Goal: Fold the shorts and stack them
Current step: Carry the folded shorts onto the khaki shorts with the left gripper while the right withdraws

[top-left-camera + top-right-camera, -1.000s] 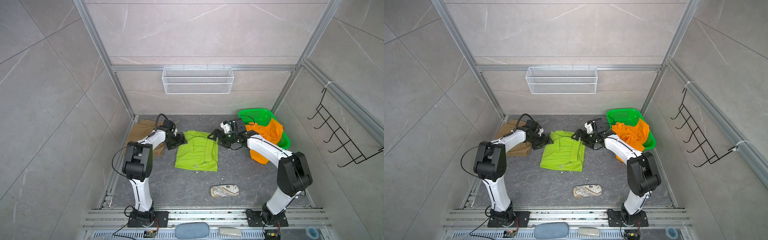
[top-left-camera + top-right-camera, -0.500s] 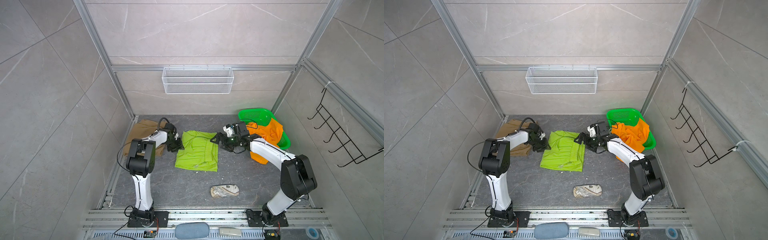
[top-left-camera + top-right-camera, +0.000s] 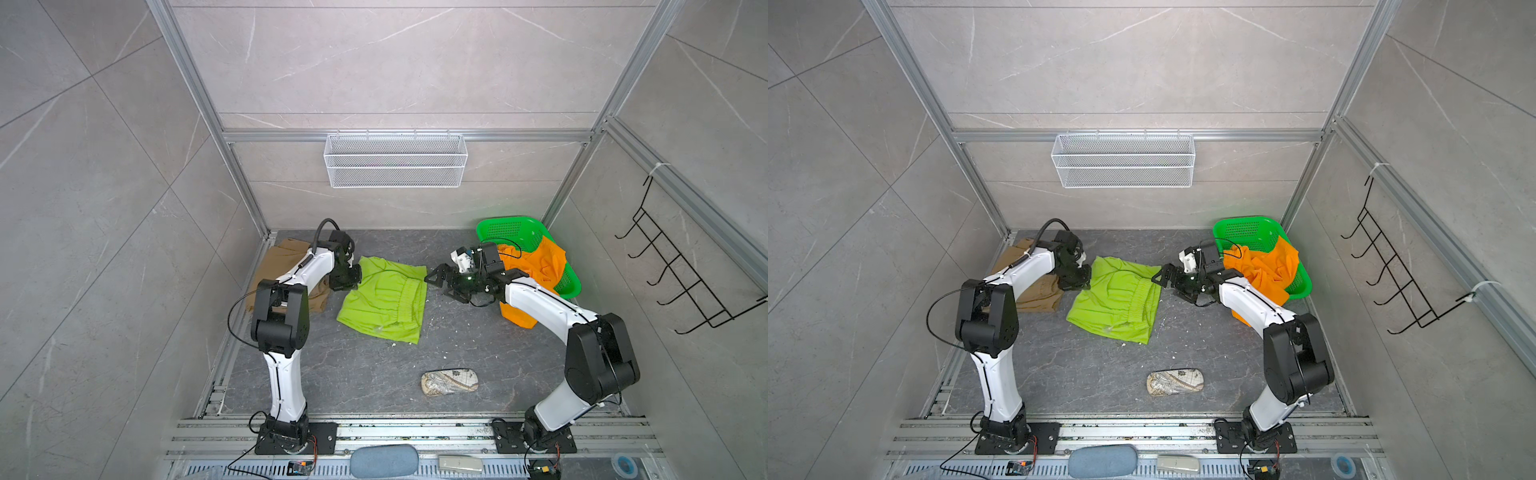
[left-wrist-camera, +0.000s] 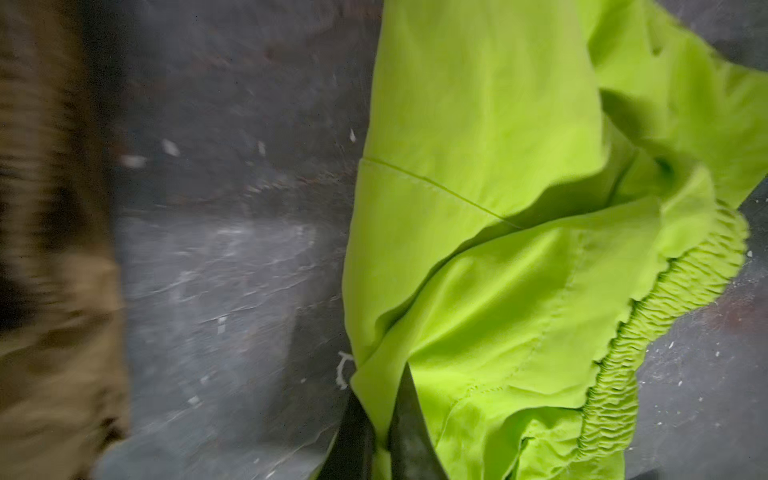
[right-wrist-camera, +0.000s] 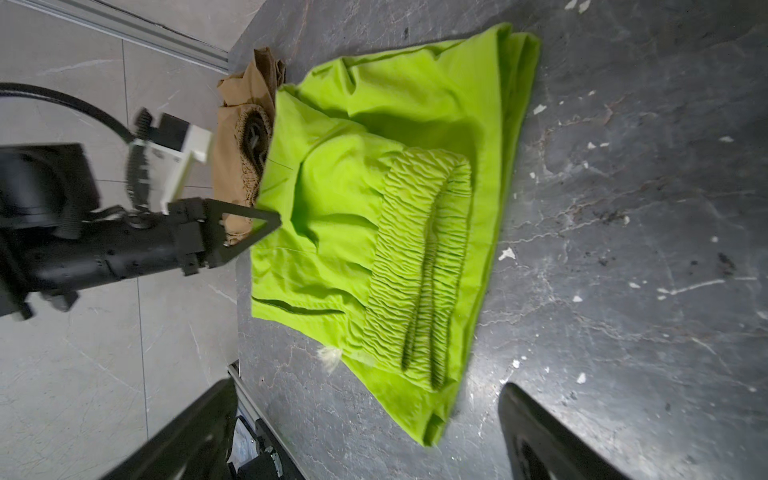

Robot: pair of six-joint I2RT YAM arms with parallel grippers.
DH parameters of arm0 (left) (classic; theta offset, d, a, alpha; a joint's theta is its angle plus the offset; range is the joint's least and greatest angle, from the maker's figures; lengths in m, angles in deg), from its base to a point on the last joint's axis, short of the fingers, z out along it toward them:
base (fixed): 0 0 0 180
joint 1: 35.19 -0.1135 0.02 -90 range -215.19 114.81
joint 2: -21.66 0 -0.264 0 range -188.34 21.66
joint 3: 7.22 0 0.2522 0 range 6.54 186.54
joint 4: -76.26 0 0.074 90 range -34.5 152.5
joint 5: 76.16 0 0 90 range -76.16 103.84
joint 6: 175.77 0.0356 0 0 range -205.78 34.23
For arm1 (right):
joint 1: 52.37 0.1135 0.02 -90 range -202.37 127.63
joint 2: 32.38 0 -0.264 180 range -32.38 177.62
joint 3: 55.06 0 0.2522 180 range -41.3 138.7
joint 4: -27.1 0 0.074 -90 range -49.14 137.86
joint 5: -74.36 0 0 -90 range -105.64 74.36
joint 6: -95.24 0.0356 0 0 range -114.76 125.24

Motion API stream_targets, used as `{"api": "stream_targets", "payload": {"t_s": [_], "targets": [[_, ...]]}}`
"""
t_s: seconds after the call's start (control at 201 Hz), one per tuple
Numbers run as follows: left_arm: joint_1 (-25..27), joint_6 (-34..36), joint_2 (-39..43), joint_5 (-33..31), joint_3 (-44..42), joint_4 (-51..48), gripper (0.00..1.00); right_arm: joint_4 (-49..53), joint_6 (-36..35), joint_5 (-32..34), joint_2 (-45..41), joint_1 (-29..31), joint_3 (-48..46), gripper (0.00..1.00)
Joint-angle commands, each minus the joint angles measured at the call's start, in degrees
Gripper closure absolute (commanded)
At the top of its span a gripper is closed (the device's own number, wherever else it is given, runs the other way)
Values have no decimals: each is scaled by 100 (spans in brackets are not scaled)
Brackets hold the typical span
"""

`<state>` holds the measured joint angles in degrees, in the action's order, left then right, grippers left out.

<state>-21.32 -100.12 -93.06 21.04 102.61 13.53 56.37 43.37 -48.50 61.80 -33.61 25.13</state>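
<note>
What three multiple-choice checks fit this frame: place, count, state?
1. Where are the orange shorts? A) draped over the green basket's rim B) spread flat in the middle C) held in the air
2. How many shorts are in view? A) two B) three C) four
3. The left hand is: A) open and empty B) shut on the lime shorts C) shut on the orange shorts
Key: 1 A, orange cloth spills over the basket rim; 2 B, tan shorts, lime and orange; 3 B, the left wrist view shows lime cloth pinched between its fingers.
</note>
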Motion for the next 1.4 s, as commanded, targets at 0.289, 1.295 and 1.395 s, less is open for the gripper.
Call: {"api": "stream_targets", "payload": {"t_s": [0.289, 1.295, 1.395], "targets": [[96, 971, 363, -3087, 1979, -1875, 100, -384, 124, -219, 37, -6, -132, 1], [-140, 1518, 538, -2998, 3171, -1796, 100, -771, 211, -515, 269, -28, -188, 1], [-405, 1689, 519, -2696, 3083, -1693, 100, -789, 232, -519, 260, -25, -223, 1]]}}
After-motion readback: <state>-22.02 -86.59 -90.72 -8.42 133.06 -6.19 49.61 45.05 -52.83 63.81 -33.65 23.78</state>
